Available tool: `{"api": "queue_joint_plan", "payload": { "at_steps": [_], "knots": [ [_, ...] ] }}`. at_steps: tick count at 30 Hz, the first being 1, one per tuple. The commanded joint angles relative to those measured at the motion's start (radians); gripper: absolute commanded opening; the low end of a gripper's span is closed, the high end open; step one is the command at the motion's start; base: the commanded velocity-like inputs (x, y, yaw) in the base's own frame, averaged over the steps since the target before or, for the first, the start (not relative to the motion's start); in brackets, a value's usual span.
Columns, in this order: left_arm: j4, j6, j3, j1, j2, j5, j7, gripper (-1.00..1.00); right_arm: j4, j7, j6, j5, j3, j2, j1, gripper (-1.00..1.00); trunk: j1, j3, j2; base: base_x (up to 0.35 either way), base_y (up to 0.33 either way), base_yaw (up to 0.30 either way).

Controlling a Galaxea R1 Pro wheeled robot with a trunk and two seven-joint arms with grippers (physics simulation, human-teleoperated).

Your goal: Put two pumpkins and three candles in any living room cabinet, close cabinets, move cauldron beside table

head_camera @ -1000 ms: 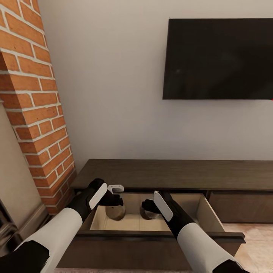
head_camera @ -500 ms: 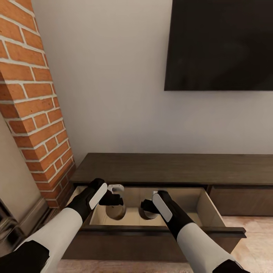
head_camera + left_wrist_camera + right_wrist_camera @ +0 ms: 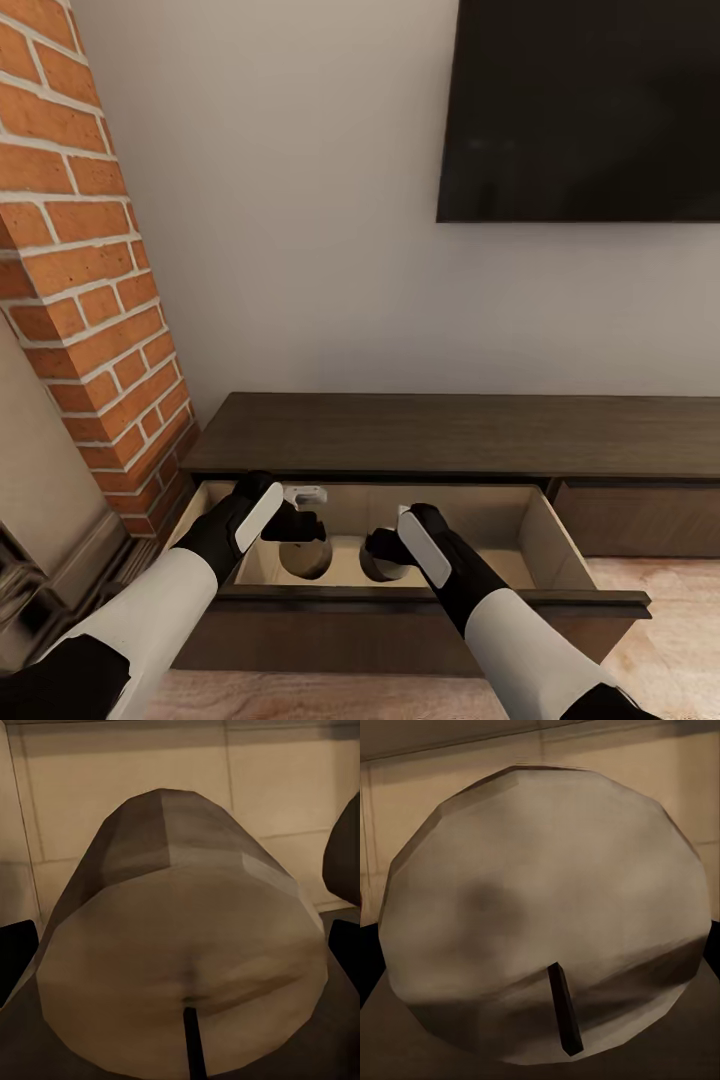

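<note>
The long dark brown cabinet (image 3: pixel 450 435) stands against the wall with its left drawer (image 3: pixel 548 540) pulled out. My left gripper (image 3: pixel 303 542) hangs inside the drawer, shut on a cream candle (image 3: pixel 306 562). The left wrist view shows this candle (image 3: pixel 180 945) close up, wick toward the camera, with a black finger (image 3: pixel 16 949) at each side. My right gripper (image 3: pixel 383 552) is beside it in the same drawer, shut on a second candle (image 3: pixel 381 570), whose round wick end (image 3: pixel 544 922) faces the right wrist camera. The two candles sit close together but apart.
A black TV (image 3: pixel 590 110) hangs on the wall above the cabinet. A brick column (image 3: pixel 90 250) rises at the left, close to the drawer's end. The neighbouring drawer front (image 3: pixel 640 520) on the right is closed. Pale wood floor (image 3: pixel 670 640) lies at the lower right.
The whole head view has shifted, so the camera has tilted further down. Both grippers keep their candles at about the same place in the open drawer.
</note>
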Motion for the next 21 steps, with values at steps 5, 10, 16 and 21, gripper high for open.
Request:
{"api": "queue_joint_plan", "payload": {
  "at_steps": [5,10,16,21],
  "knots": [
    [-0.015,0.002,-0.003,-0.001,0.001,0.009,0.012,-1.0,-0.002,-0.009,-0.001,-0.011,0.009,0.0,0.0,-1.0,0.001,-0.017,-0.002,0.0,0.0,0.0],
    [-0.019,0.002,-0.003,-0.001,0.0,0.01,0.012,-1.0,-0.003,-0.009,-0.001,-0.011,0.011,0.0,-0.001,-1.0,0.001,-0.017,-0.002,0.004,0.0,0.0],
    [-0.03,0.002,-0.003,-0.001,0.0,0.01,0.012,-1.0,-0.004,-0.009,-0.002,-0.011,0.012,0.0,0.0,-1.0,0.001,-0.017,-0.002,0.03,0.0,0.0],
    [-0.037,0.003,-0.003,-0.001,0.001,0.01,0.012,-1.0,-0.004,-0.009,-0.002,-0.011,0.012,0.0,0.0,-1.0,0.001,-0.017,-0.002,0.117,0.034,0.0]
  ]
}}
